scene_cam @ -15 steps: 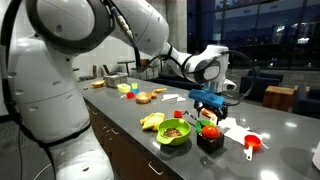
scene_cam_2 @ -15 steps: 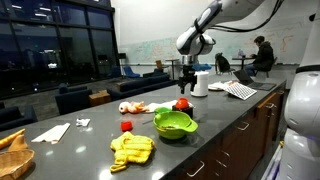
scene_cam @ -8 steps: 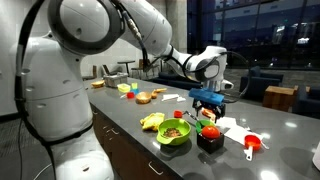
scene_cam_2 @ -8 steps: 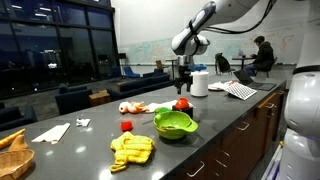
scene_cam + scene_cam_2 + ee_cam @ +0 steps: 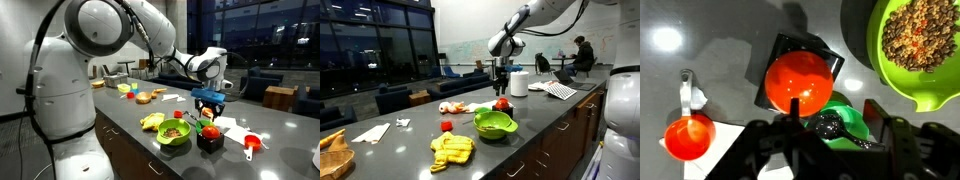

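Currently the end effector (image 5: 208,103) hangs above the tomato (image 5: 798,82), which rests on a black block (image 5: 790,48) on the worktop (image 5: 720,30) beside the green bowl (image 5: 905,97). The arm (image 5: 160,50) has edged sideways, lining it up; jaws stand apart, gripping nothing.

Tomato (image 5: 798,82) between green bowl (image 5: 905,92), red cup (image 5: 688,137); above open.

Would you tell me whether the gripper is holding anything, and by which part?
Nothing is held: the gripper hovers with jaws apart over the red ball on the black block.
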`<state>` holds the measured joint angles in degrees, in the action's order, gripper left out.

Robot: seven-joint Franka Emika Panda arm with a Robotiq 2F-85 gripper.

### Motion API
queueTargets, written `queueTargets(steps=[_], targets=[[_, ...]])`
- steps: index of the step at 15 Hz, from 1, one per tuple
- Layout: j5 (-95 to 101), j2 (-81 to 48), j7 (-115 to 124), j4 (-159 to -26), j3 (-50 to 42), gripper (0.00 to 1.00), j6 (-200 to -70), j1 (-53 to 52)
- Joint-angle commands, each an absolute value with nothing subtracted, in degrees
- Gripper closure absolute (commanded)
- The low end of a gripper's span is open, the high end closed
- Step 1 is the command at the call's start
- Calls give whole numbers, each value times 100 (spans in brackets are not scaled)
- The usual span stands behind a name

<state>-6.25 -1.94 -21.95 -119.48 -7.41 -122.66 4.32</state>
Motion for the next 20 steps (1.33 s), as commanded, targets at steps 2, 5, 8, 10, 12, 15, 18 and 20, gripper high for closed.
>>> queueTargets(steps=[2, 5, 8, 10, 12, 15, 18, 20], targets=[[-769, -320, -2387, -11749, -660, 70, -12119, 526], [-737, -326, -2370, -11720, -651, 94, -12091, 531], [-720, -335, -2360, -11699, -651, 100, -12060, 532], [-709, -356, -2356, -11688, -654, 100, -12050, 537], [-700, -371, -2350, -11680, -657, 100, -12018, 544], [-713, -403, -2361, -11675, -663, 100, -11984, 560], [-739, -434, -2377, -11674, -664, 100, -11975, 583], [-759, -471, -2396, -11666, -663, 100, -11962, 603]])
